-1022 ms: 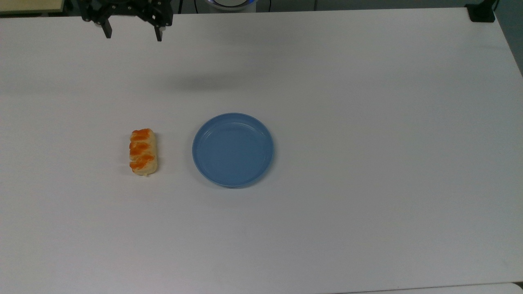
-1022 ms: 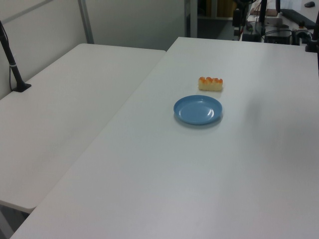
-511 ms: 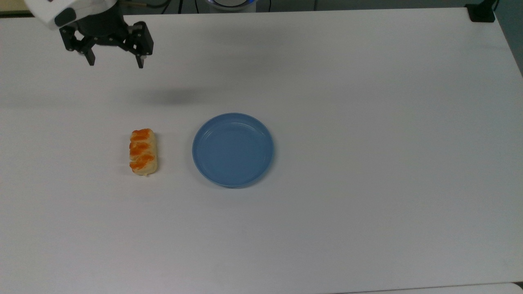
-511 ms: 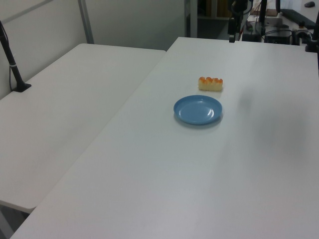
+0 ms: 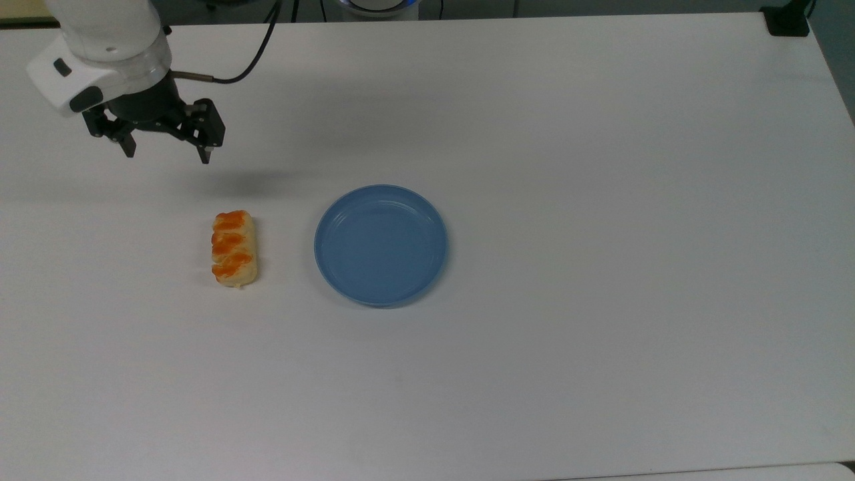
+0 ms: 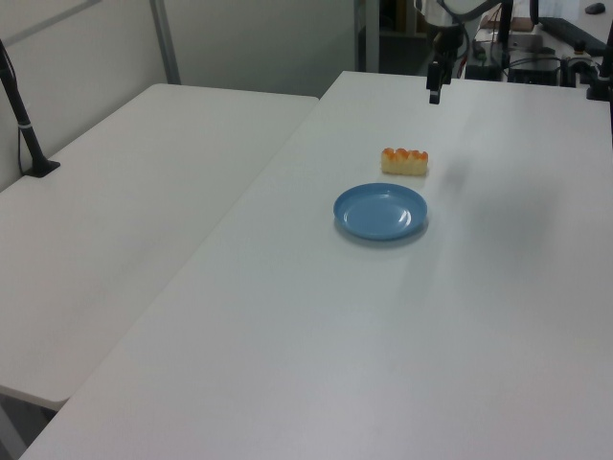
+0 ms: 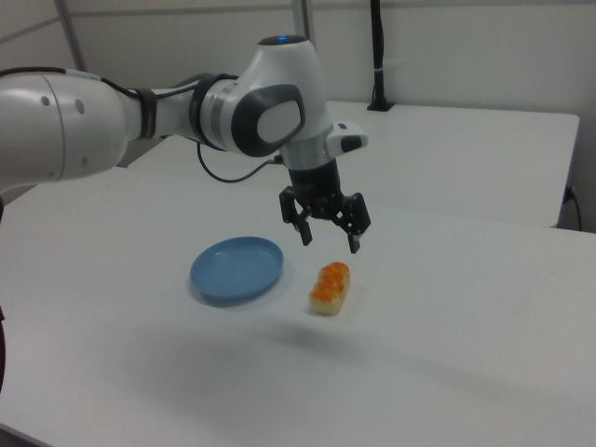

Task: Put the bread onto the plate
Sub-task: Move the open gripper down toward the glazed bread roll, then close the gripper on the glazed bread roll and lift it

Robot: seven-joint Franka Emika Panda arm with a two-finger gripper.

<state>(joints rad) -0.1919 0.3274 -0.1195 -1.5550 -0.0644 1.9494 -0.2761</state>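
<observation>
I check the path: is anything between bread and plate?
Nothing: in the top view, bare white table separates the bread and the plate.

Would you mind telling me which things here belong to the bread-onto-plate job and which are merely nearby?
Part of the job:
- the bread, lying on the table
- the blue plate, bare, beside the bread
- the gripper, open, above the table short of the bread

Merely nearby:
- the second table alongside
- the black post standing on it
</observation>
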